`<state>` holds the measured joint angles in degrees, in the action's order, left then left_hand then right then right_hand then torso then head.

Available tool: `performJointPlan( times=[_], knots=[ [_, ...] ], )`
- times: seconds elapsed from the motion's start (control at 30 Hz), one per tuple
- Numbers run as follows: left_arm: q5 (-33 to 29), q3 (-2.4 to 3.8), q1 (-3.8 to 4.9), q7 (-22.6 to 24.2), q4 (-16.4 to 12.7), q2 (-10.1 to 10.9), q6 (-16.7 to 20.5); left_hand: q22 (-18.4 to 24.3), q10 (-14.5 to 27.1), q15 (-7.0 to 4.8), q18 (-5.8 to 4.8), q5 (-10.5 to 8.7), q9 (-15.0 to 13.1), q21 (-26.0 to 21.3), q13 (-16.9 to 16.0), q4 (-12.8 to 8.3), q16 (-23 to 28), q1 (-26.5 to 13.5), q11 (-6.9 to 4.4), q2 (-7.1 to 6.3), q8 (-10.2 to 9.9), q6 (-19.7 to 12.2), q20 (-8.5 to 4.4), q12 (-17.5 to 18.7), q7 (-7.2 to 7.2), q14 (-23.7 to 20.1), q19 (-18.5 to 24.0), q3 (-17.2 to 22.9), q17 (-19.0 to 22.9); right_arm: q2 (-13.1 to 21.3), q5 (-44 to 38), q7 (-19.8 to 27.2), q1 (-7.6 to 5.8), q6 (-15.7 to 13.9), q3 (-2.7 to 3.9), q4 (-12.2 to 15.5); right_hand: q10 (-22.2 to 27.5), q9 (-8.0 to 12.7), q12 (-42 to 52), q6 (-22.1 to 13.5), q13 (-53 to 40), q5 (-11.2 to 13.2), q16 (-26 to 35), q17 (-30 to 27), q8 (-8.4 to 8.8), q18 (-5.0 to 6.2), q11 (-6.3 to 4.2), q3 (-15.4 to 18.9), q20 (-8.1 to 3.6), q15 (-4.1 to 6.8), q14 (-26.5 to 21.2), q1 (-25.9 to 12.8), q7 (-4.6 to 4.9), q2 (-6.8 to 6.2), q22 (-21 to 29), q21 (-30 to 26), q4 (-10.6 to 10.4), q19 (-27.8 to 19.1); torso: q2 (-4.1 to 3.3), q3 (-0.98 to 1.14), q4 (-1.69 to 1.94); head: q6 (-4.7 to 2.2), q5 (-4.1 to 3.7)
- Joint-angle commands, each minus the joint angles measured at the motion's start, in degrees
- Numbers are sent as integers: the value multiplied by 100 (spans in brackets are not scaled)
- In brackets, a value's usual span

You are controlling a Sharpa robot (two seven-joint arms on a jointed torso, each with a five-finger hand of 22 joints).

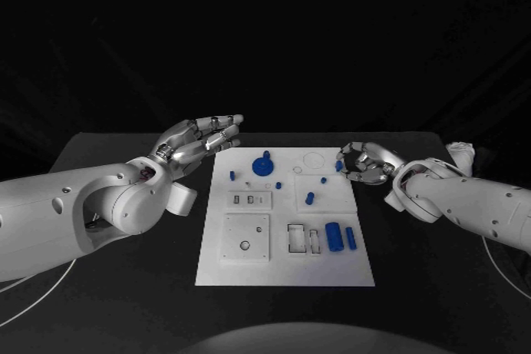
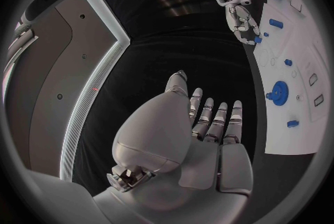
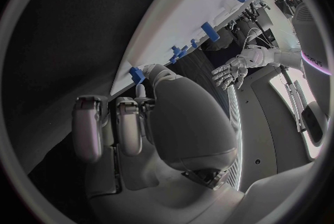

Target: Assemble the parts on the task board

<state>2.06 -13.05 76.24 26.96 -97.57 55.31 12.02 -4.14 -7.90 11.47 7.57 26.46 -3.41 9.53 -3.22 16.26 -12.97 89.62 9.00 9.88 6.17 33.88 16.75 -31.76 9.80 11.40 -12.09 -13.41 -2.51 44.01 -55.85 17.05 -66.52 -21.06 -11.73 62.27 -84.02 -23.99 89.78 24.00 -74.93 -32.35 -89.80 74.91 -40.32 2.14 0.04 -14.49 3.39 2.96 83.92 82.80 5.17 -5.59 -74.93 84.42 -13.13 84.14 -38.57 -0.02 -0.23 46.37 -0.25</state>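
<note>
Two blue cylinders [image 1: 341, 236] lie side by side on the near part of the task board [image 1: 283, 273], a fat one and a thin one, smooth plastic, well short of the right hand [image 1: 363, 163] and inboard of it. Board = flat white rectangular plate, matte, w/ square raised panels and rectangular cutouts; black table [image 1: 133, 308] under it. Near panel [image 1: 245, 236] w/ round holes sits toward the left arm side.

Farther up: blue gear-like disc [image 1: 262, 167] w/ a peg on top, just inboard of the left hand [image 1: 202, 141]. Several small blue pegs scattered between the two hands, exact count unclear.

Left hand: silver, jointed metal, fingers straight and spread wide, holding nothing, hovering at the board's far left corner, palm facing sideways.

Right hand: fingers curled in at the board's far right edge. Head view shows a small blue part [image 1: 338, 166] at its fingertips; right wrist view shows a blue piece [image 3: 137, 74] right by the fingers at the board edge. Pinched or just touching: can't tell.

Left wrist view adds the gear's toothed rim [image 2: 279, 92], not readable from the head view.
</note>
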Motion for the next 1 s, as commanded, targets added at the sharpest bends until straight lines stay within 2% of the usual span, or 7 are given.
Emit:
performJointPlan(
  times=[0.03, 0.5, 1.0],
  knots=[
    [5, 4, 2, 23, -13, -3, -112, -4, -41, 13, -85, 26, -6, 26, -9, -7, -39, 70, -7, -1, 22, 9, 2, -42, 20, 43, -39, 31, -9, -19, -4, -72, 5, 127, 1, -15, -598, 10, 22, 70, -1507, 53, -20, 1509, -33, -48, 37, -42, 48, -41, 608, -24, 13, 6, -1289, -7, -3, 106, -1, -2, 0, 12, -4],
    [5, 3, 2, 15, -20, 10, -119, -5, -45, 11, -87, 37, -7, 29, -9, -10, -44, 81, -5, -4, 25, 13, 2, -43, 22, 46, -44, 33, -9, -88, -4, -132, 5, 184, 2, -66, -598, 48, 22, 217, -1507, 157, -20, 1509, -94, -45, 49, -75, 61, -53, 608, -53, 24, 16, -1285, -12, -3, 94, 3, -1, 2, 40, 30],
    [5, 3, 2, -4, -22, 11, -124, -4, -48, 11, -89, 46, -7, 28, -10, -11, -46, 89, -4, -5, 26, 13, 2, -46, 23, 46, -42, 36, -9, -103, -4, -195, 5, 174, 3, -98, -563, 68, 5, 395, -1478, 110, -12, 1492, -207, -29, 60, -168, 73, -62, 598, 12, 41, 68, -1264, -60, 86, 43, -2, 3, -1, 68, 49]
  ],
)
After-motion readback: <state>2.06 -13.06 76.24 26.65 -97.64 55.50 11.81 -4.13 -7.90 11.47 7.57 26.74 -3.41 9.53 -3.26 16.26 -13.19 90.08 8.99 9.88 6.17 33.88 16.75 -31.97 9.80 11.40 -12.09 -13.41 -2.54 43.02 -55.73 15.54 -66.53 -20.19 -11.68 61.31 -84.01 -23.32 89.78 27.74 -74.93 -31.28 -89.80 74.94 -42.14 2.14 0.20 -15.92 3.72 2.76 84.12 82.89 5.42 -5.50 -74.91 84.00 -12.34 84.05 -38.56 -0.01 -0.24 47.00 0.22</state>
